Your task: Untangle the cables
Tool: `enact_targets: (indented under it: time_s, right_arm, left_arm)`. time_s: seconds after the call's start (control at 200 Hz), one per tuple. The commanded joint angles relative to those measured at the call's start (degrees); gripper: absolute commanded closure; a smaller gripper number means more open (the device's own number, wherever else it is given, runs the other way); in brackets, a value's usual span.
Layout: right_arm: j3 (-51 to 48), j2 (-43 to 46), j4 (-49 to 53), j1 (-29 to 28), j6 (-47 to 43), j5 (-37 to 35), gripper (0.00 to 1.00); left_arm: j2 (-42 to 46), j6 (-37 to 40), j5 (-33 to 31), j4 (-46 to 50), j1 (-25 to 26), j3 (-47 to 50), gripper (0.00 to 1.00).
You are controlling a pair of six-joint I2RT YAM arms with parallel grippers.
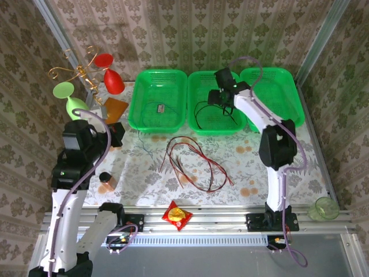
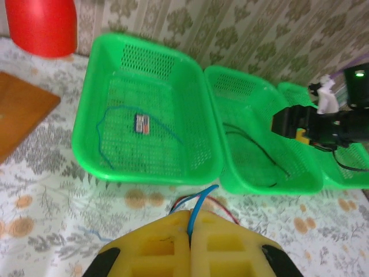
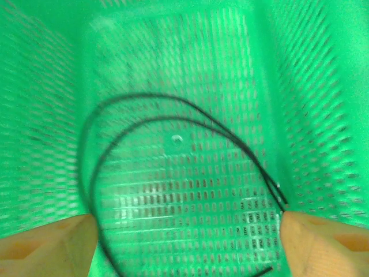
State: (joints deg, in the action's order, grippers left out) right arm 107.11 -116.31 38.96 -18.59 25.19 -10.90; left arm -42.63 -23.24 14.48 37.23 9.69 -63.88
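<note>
My right tool (image 3: 185, 222) hangs spread over the middle green basket (image 3: 323, 86), where the black cable (image 3: 173, 118) lies sorted. My left tool (image 2: 189, 216) pinches the blue cable (image 2: 203, 196), I judge to draw it clear of the red cables (image 1: 193, 164) on the worktop (image 1: 248, 167).

Through the overhead camera I get bright, even light from above. The stemmed glasses (image 1: 113, 81) throw soft shadows on the back wall (image 1: 190, 34), and the frame rails (image 1: 326, 26) lean outward toward the corners. My left wrist view is slightly soft: the left end effector (image 2: 189, 222) blurs up close, while the blue cable (image 2: 199, 202) reads clearly. The right wrist view is smeared, with the green basket (image 3: 46, 115) oversaturated and the black cable (image 3: 167, 119) fuzzy.
</note>
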Motion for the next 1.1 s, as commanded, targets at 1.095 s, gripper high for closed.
enact_targets:
  time_s: [1.095]
  right_arm:
    - [-35.9, 33.3, -37.7, -18.3, -22.8, 43.3, 0.15]
  left_arm:
    - [-17.0, -1.1, -6.5, -7.9, 22.6, -23.8, 1.0]
